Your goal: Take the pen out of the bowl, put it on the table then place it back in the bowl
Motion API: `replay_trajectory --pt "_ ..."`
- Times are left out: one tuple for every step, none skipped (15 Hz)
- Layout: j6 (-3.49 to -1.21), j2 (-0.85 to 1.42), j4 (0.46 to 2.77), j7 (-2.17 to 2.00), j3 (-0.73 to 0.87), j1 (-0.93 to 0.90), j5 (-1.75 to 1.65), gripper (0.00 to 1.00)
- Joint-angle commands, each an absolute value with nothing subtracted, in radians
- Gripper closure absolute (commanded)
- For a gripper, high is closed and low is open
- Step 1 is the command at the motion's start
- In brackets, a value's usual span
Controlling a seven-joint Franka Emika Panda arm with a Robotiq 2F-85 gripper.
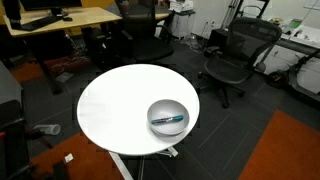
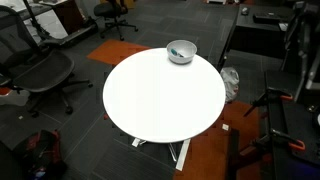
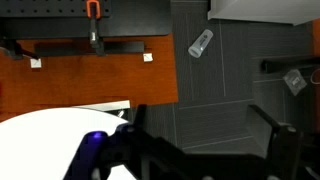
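In an exterior view, we saw the bowl point(image 1: 167, 117) at the lower right of the round tabletop point(image 1: 115, 105), with the pen point(image 1: 168, 120) lying inside it. In an exterior view, the bowl point(image 2: 181, 51) stood near the tabletop's point(image 2: 160, 100) upper edge. In the wrist view, the claw point(image 3: 196, 112) rose from the bottom edge, its fingers spread apart and holding nothing, with the white tabletop point(image 3: 45, 140) at lower left.

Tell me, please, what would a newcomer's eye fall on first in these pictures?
The large round white table fills the middle of both exterior views. Near its edge stands a white bowl, and a teal pen lies inside it. Black office chairs stand around on the dark floor.
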State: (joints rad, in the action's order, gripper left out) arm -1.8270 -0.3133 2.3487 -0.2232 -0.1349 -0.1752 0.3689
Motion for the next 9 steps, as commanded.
replay_trajectory --pt "-1.823 -0.313 2.346 -0.221 -0.146 -0.163 0.371 0.0" --pt "-1.823 -0.313 2.346 -0.221 -0.146 -0.163 0.371 0.0" --pt "-1.823 -0.313 2.346 -0.221 -0.146 -0.163 0.371 0.0" --pt "-1.823 -0.313 2.346 -0.221 -0.146 -0.163 0.371 0.0" --pt "-1.823 -0.313 2.346 -0.221 -0.146 -0.163 0.371 0.0" --pt "-1.823 -0.313 2.346 -0.221 -0.146 -0.163 0.371 0.0" --pt "-1.834 -0.315 2.343 -0.221 -0.142 -0.155 0.356 0.0" --pt "-1.844 -0.319 2.34 -0.227 -0.14 -0.145 0.333 0.0" --pt "-1.853 -0.321 2.335 -0.225 -0.134 -0.134 0.312 0.0"
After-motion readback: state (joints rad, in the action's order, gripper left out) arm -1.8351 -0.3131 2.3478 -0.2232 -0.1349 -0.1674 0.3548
